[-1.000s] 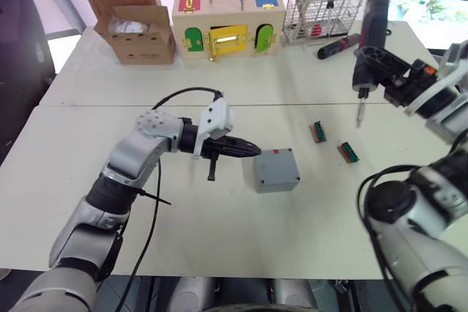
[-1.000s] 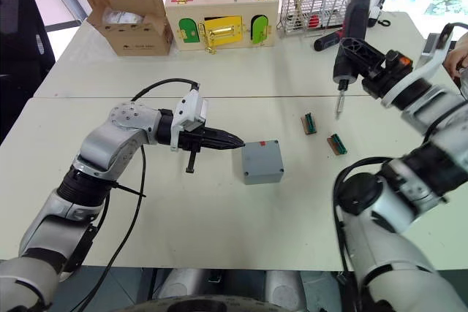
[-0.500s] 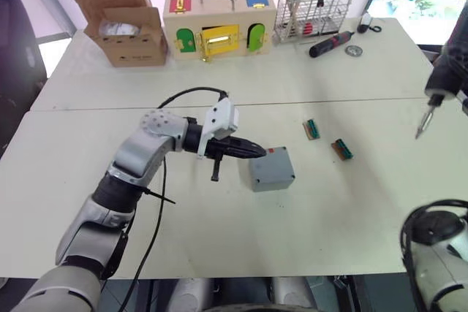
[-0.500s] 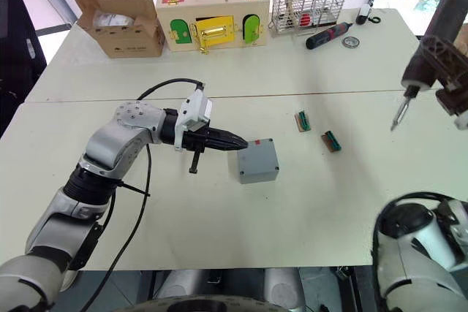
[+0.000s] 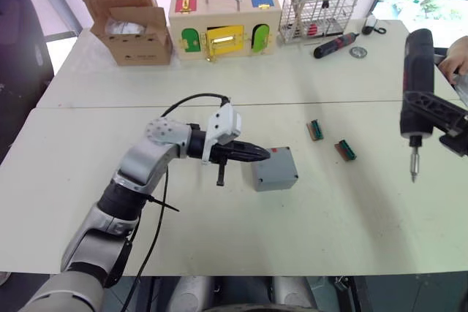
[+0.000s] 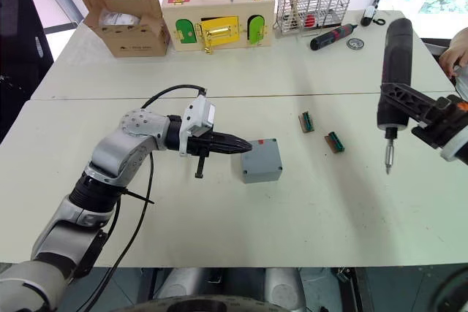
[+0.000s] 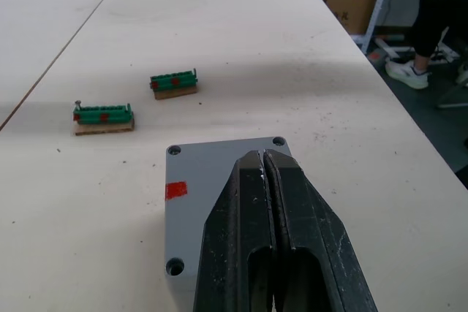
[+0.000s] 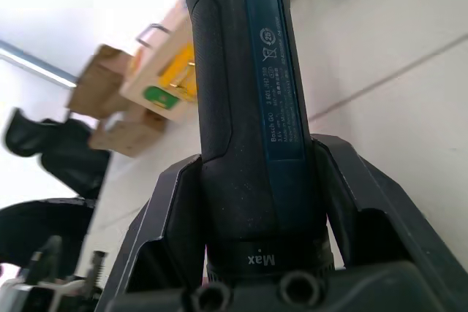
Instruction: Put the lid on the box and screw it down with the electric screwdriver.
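Note:
The small grey box (image 5: 278,180) sits mid-table with the lid (image 7: 212,180) lying flat on top, its corner screw holes showing and a red mark near one edge. My left gripper (image 5: 265,154) is shut with nothing between its fingers, and its tips hover above the lid's left edge. Off to the right, my right gripper (image 5: 414,109) is shut on the electric screwdriver (image 5: 414,63). The tool stands upright above the table with its thin metal bit (image 5: 413,166) pointing down, well apart from the box.
Two green terminal blocks (image 5: 316,130) (image 5: 345,150) lie between the box and the screwdriver. At the back stand a cardboard box (image 5: 128,23), a wooden box with coloured doors (image 5: 225,23) and a wire rack (image 5: 322,1). A red-and-black screwdriver (image 5: 335,44) lies nearby. A person's hand (image 5: 457,52) shows at the right edge.
My right arm has swung the electric screwdriver out to the right and brought it nearer to me, bit down. The left gripper stays shut above the lid. The camera has shifted a little.

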Controlling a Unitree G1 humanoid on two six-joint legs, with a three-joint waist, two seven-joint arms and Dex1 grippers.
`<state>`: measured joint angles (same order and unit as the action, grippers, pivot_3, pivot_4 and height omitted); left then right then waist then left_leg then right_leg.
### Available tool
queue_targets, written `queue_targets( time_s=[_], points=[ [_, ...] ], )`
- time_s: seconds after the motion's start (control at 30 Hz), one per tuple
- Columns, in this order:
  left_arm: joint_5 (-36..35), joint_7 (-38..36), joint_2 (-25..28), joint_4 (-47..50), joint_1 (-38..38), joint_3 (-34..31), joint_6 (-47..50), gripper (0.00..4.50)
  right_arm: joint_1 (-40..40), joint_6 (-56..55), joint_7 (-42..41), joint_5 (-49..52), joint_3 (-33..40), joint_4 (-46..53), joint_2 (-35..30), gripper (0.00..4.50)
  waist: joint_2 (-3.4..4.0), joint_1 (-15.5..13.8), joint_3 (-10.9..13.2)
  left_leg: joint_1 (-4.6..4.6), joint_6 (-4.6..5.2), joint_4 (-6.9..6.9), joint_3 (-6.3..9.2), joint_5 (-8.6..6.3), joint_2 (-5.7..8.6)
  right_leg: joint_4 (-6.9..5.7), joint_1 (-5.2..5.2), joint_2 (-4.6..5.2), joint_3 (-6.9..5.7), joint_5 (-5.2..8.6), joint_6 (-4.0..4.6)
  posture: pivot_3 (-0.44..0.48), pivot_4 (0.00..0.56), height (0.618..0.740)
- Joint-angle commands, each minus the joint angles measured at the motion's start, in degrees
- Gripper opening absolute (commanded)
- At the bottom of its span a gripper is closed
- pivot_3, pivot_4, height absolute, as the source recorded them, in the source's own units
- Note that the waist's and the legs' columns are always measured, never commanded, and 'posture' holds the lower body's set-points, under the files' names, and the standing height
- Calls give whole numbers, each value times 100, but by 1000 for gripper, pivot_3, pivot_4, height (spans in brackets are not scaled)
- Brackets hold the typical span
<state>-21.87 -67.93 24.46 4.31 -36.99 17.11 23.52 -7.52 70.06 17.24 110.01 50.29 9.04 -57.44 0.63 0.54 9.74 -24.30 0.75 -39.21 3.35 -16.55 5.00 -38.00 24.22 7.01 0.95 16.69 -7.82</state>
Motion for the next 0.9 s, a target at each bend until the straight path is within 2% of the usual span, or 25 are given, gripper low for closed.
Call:
queue_targets(
  time_s=[0.03,0.2,0.37,0.6,0.83,0.9],
  points=[
    [-19,117,-74,379,83,3,-45,0,414,63,-379,-158,62,-155,-553,2005,-4,15,1,1,0,0,0,0,-2,0,-2,-1,-1,0,0,0,150,737],
    [-29,378,-248,595,282,28,5,0,861,351,-1585,-1808,-832,-245,-1179,2005,-4,21,1,10,2,0,-4,0,-6,12,-6,-5,0,1,-1,0,150,737],
    [2,580,-297,707,424,36,61,0,408,-237,-2835,-3464,-1952,-430,-1368,2005,-3,21,1,16,1,0,-5,0,-8,11,-9,-9,1,2,-3,0,150,737],
    [33,706,-286,730,451,44,47,0,-65,-514,-3741,-5317,-3366,-653,-1570,2005,-4,-24,1,18,-2,1,2,1,-6,11,-8,-9,0,2,-3,0,150,737],
    [96,740,-400,627,389,105,-48,0,-501,-360,-4446,-6246,-4128,-845,-1506,2005,-4,-17,1,17,-4,1,3,2,-4,12,-7,-7,1,2,-3,0,150,737],
    [121,735,-441,589,373,121,-75,0,-564,-377,-4757,-6444,-4343,-802,-1530,2869,-4,-9,1,18,-4,1,2,2,-4,12,-7,-7,1,2,-3,0,150,737]
  ],
)
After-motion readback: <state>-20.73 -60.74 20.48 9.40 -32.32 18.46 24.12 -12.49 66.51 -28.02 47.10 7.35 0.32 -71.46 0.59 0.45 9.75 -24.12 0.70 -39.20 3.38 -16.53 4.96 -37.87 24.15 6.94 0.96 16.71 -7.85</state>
